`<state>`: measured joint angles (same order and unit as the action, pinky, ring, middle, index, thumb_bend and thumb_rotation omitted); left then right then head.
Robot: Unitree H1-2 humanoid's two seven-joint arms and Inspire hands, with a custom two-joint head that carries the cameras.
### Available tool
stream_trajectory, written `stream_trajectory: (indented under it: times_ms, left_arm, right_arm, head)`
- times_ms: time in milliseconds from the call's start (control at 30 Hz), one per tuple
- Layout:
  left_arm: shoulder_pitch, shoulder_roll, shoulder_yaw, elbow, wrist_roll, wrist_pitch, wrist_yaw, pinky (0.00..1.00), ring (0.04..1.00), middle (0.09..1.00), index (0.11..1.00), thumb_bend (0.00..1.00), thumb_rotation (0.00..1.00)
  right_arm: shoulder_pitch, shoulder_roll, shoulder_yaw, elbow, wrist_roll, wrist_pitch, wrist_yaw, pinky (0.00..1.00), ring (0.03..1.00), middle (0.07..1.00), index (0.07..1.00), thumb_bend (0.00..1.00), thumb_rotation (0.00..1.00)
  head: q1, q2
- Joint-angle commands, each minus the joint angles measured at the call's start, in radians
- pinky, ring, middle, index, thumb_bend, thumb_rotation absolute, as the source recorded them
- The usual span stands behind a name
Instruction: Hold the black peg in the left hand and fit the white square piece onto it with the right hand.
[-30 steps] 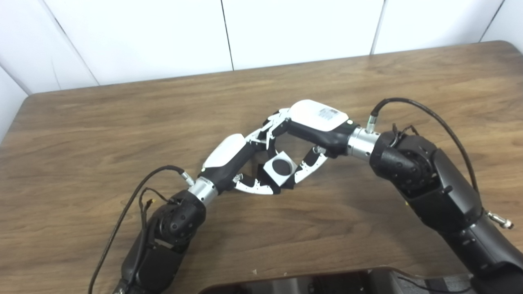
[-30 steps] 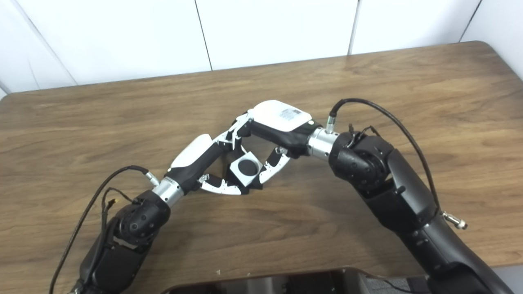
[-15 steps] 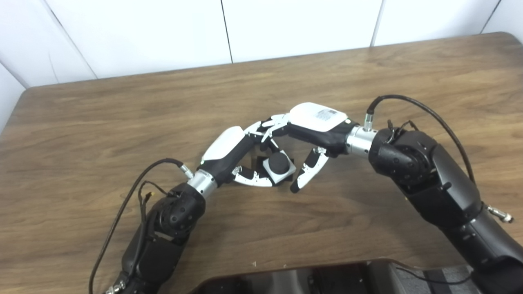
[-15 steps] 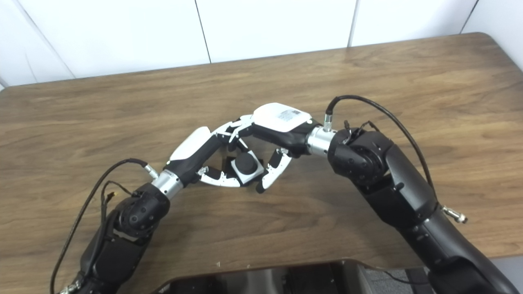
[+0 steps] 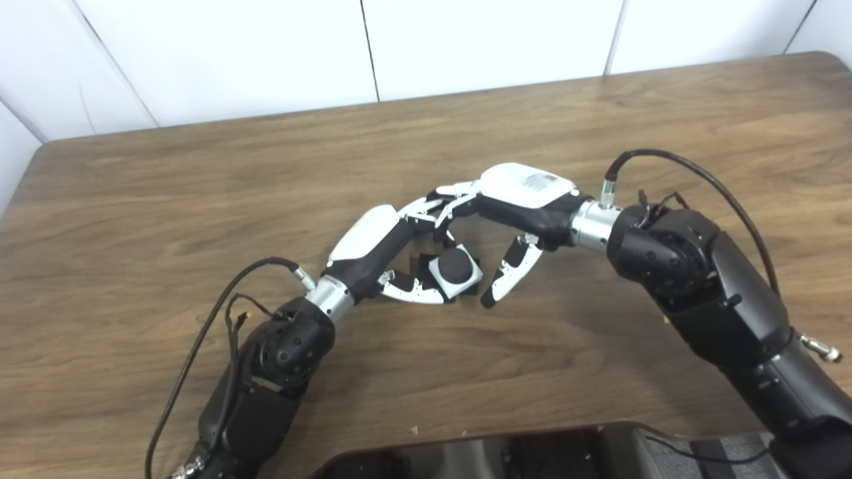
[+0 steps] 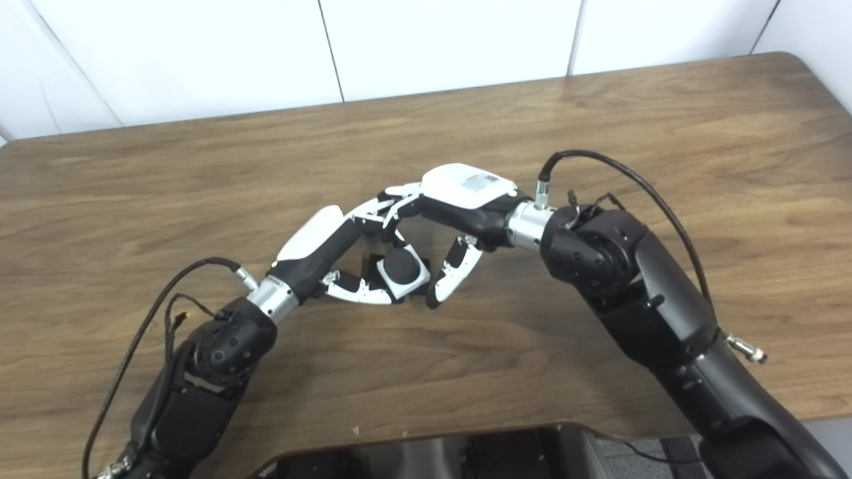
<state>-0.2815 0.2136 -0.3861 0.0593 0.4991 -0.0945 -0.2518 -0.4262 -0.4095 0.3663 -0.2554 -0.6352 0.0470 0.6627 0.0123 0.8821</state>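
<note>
A brown wood-grain table point(image 5: 200, 199) fills most of the view, its rounded far corners meeting a white panelled wall point(image 5: 266, 53) split by thin dark vertical seams at the far side.

We see the left robot hand point(image 6: 333, 256) low over the wooden surface point(image 6: 200, 179), closed around the white square piece point(image 6: 403, 273), with the black peg point(image 6: 401, 264) showing through its middle. Our right robot hand point(image 6: 452, 213) hovers just beside it, thumb and fingers point(image 6: 447, 279) apart and clear of the piece, its upper fingers near the left hand's fingertips.
</note>
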Motion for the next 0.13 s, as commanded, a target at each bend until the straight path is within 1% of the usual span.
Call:
stream_trajectory:
  times_ms: [0,100]
  left_arm:
    - [0.0,0.012,-0.006,0.002,-0.005,0.004,-0.024,0.86,0.966,0.925,0.491,0.52,0.09]
    - [-0.001,0.012,-0.006,0.001,-0.004,0.009,-0.026,0.86,0.966,0.925,0.49,0.52,0.09]
  right_arm:
    - [-0.046,-0.033,-0.041,-0.019,0.0,0.001,-0.025,0.9,0.923,0.938,0.973,0.92,0.25]
    - [-0.049,-0.04,-0.069,-0.016,0.01,0.0,-0.038,0.88,0.908,0.924,0.948,0.92,0.24]
  head:
    - [0.0,0.001]
    - [-0.001,0.001]
